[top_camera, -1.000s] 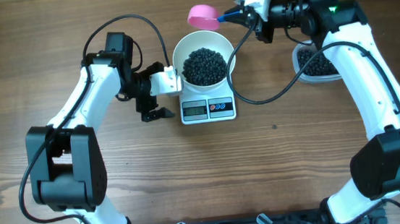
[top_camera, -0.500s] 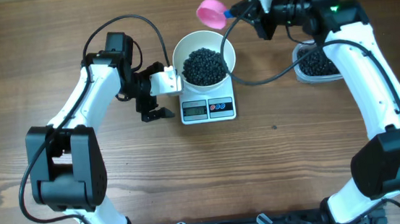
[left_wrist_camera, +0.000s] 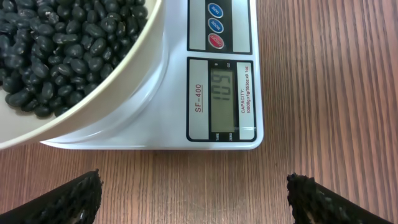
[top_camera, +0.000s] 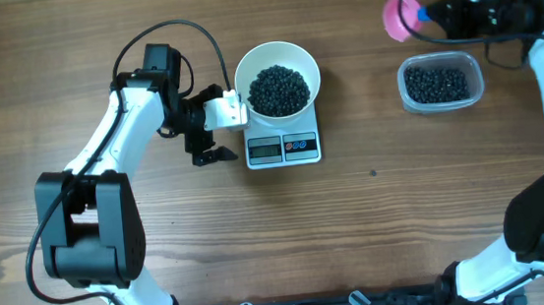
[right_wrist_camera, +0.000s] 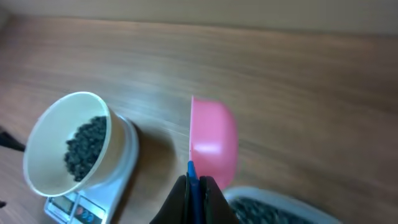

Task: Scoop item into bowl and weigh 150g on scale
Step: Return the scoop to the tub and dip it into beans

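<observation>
White scale (left_wrist_camera: 224,93) marked SF-400, left gripper (left_wrist_camera: 196,186) wide, right gripper (right_wrist_camera: 198,193) clamping pink scoop (right_wrist_camera: 214,140).

Overhead: bright, even, diffuse light; only faint soft shadows on table (top_camera: 377,222), sharp except the motion-blurred right gripper. Left wrist: crisp, display (left_wrist_camera: 225,93) legible, bowl (left_wrist_camera: 134,56) throws soft shadow on scale (left_wrist_camera: 155,134), no glare. Right wrist: heavy motion blur, wood grain smeared, pink scoop (right_wrist_camera: 214,140) fuzzy-edged, slightly dimmer.

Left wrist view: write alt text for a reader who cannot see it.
A white bowl of black beans sits on a white scale. The left fingers, wide open, show at the bottom corners over a wooden table.
</observation>
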You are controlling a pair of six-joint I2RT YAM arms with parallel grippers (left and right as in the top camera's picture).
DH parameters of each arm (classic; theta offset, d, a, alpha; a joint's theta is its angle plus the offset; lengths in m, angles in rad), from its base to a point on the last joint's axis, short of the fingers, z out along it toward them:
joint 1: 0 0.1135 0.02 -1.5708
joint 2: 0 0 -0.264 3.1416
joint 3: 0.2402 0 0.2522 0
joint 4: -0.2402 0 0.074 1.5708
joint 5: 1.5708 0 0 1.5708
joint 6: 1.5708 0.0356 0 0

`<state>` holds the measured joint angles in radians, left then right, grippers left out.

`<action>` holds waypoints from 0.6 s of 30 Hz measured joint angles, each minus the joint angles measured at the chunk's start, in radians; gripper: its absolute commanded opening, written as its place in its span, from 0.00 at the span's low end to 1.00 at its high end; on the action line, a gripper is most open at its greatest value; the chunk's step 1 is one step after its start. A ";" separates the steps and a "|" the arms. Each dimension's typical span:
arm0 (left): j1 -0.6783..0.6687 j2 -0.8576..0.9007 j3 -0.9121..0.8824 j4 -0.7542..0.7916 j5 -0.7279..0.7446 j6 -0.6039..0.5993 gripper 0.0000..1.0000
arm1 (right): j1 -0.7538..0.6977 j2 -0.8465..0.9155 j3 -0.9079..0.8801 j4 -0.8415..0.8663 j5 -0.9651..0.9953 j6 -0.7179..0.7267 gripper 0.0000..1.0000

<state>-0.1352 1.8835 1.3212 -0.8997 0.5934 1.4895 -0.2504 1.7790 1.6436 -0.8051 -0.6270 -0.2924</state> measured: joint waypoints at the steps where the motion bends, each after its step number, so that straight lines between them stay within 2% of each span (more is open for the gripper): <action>1: 0.000 0.000 0.000 0.000 0.000 0.000 1.00 | -0.012 0.000 0.001 -0.030 0.014 0.000 0.04; 7: 0.000 0.000 0.000 0.000 0.000 0.000 1.00 | -0.042 0.000 0.001 -0.186 0.216 -0.086 0.04; 12: 0.000 0.000 0.000 0.000 0.000 0.000 1.00 | -0.042 0.000 -0.016 -0.202 0.400 -0.197 0.04; 18: 0.000 0.000 0.000 0.000 0.000 0.000 1.00 | -0.042 0.000 -0.025 -0.196 0.452 -0.256 0.04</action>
<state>-0.1352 1.8835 1.3212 -0.9001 0.5930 1.4895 -0.2924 1.7790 1.6184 -1.0012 -0.1749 -0.5488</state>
